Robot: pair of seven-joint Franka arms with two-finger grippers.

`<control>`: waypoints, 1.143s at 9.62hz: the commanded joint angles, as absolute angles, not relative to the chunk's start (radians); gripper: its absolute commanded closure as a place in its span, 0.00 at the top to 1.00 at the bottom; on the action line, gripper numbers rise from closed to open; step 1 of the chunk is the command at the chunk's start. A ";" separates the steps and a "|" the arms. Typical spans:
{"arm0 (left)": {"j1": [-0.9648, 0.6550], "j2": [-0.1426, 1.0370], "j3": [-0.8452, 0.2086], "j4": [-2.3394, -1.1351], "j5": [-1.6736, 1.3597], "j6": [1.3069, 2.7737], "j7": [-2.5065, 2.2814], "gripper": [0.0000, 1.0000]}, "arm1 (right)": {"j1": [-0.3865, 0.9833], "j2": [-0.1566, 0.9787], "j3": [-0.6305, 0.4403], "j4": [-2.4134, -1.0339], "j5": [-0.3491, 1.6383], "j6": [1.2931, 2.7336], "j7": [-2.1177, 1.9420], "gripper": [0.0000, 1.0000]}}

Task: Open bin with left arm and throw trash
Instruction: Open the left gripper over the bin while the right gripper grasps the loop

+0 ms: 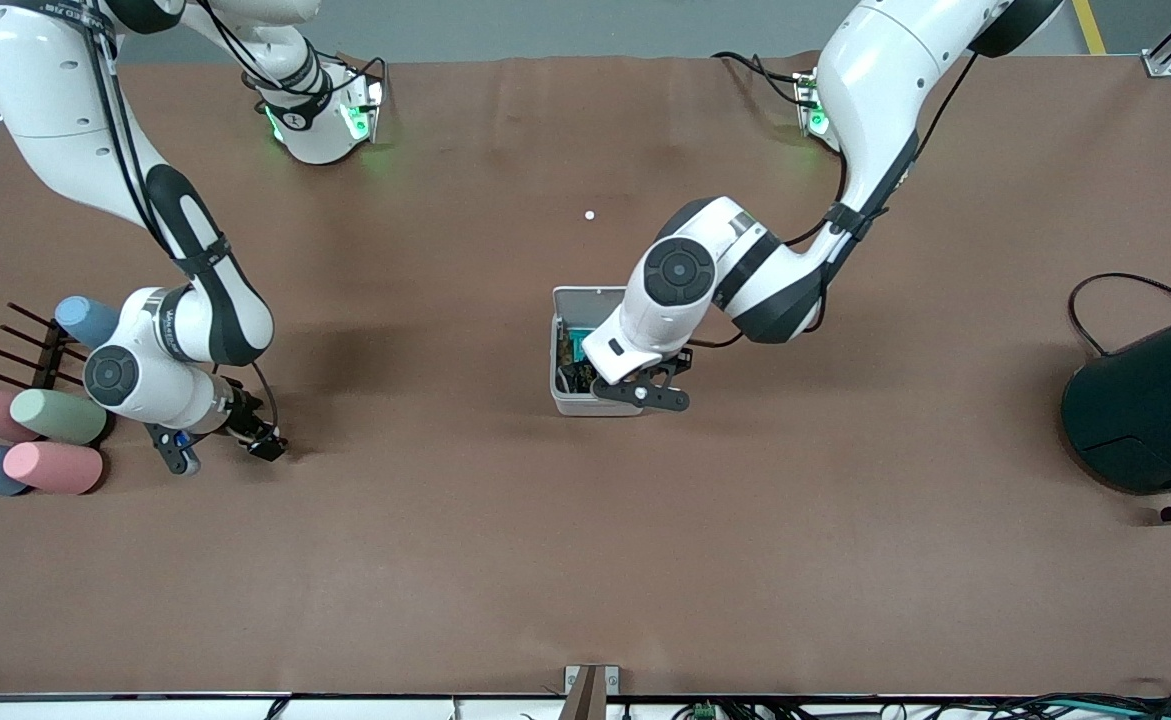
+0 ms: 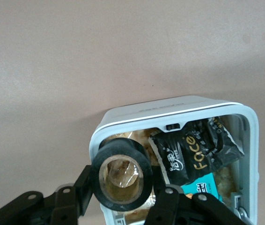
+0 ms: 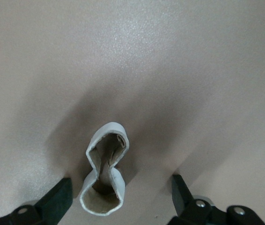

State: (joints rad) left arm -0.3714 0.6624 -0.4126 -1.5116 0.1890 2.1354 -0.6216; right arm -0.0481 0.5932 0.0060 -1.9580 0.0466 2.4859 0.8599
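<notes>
The white bin (image 1: pixel 585 405) stands mid-table with its lid (image 1: pixel 590 298) swung open. My left gripper (image 1: pixel 635 390) is over the bin's rim and is opening around the dark tape roll (image 2: pixel 121 175). In the left wrist view, the left gripper (image 2: pixel 123 187) has the roll between its fingers above the bin (image 2: pixel 170 108), and the black square packet (image 2: pixel 195 152) lies inside. My right gripper (image 1: pixel 222 448) is low over the table near the cups and open. In the right wrist view, the white figure-eight loop (image 3: pixel 105 168) stands on the table between the open right gripper (image 3: pixel 121 194) fingers.
Pastel cups (image 1: pixel 55 415) and a dark rack (image 1: pixel 40 350) lie at the right arm's end. A big dark teal round container (image 1: pixel 1155 410) with a cable sits at the left arm's end. A small white speck (image 1: pixel 590 215) lies farther from the front camera than the bin.
</notes>
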 commanded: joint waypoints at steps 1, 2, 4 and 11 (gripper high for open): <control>-0.385 0.675 -0.410 -1.494 0.212 2.118 -0.647 0.75 | -0.060 0.581 0.008 -1.980 0.032 2.522 0.913 0.36; -0.382 0.673 -0.410 -1.494 0.212 2.117 -0.647 0.92 | -0.060 0.581 0.008 -1.973 0.032 2.522 0.942 0.17; -0.382 0.673 -0.410 -1.496 0.213 2.117 -0.646 1.00 | -0.054 0.577 0.008 -1.956 0.032 2.516 0.963 0.00; -0.145 0.468 -0.391 -1.483 0.196 1.948 -0.637 1.00 | 0.217 0.526 0.017 -1.582 0.049 2.102 1.372 0.00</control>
State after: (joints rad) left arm -0.2168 0.5539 -0.3855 -1.4608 0.1994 1.9944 -0.6295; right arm 0.1347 0.5224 0.0239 -1.6471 0.0491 2.1544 1.2817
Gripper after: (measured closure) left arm 0.000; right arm 0.943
